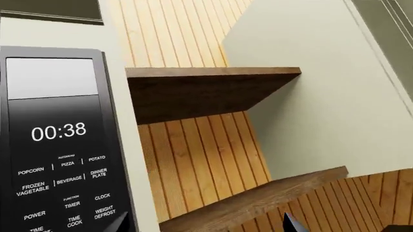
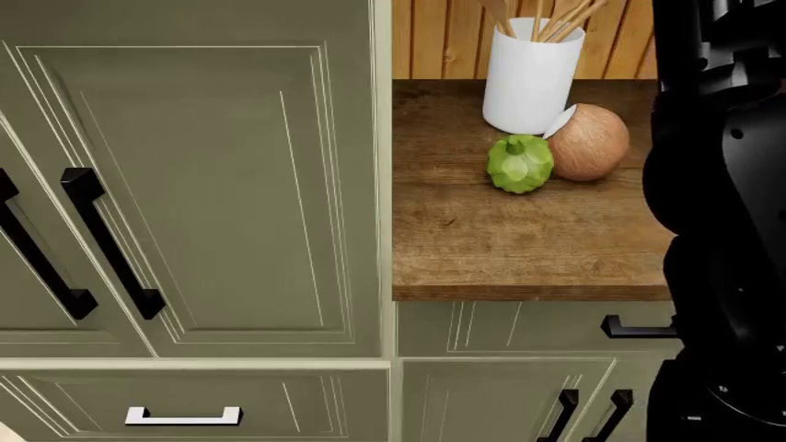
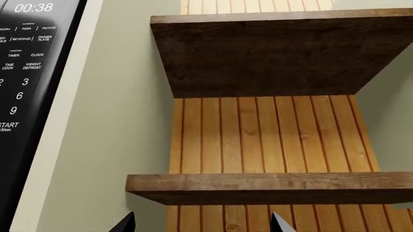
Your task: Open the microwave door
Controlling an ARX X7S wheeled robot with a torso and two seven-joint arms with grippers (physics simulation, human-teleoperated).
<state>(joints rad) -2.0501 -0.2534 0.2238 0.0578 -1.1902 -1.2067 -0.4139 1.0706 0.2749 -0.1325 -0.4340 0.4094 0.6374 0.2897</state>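
Microwave (image 1: 58,145): only its control panel shows, at left edge of L wrist frame; clock reads 00:38, keypad below. Same panel clipped at upper-left corner of R wrist frame (image 3: 29,63). Door and any handle out of frame in all views.
L gripper (image 1: 206,224): two dark fingertips at bottom edge of L wrist view, set wide apart, nothing between. Aimed at the shelves (image 1: 213,89), not the microwave.
R gripper (image 3: 203,223): tips at bottom edge, likewise spread, empty. Faces wood shelf (image 3: 271,188) and plank wall.
Progress (judged): door not yet engaged; neither hand near it.
Risk 1: both wrists point right of panel, so reaching fwd may hit shelf edge or cabinet side instead of door.
Risk 2: a fingertip brushing keypad presses buttons, doesn't open anything.
Risk 3: head cam looks down and doesn't see microwave, so approach is guided by wrist views only; easy to misjudge.
Head view only: countertop (image 2: 528,249), white utensil holder (image 2: 531,74), green fruit (image 2: 520,164), brown round item (image 2: 587,141), cabinet doors w/ black handles (image 2: 110,244), robot's dark arm (image 2: 724,212) at right.
Wrist views only: microwave panel, shelves.
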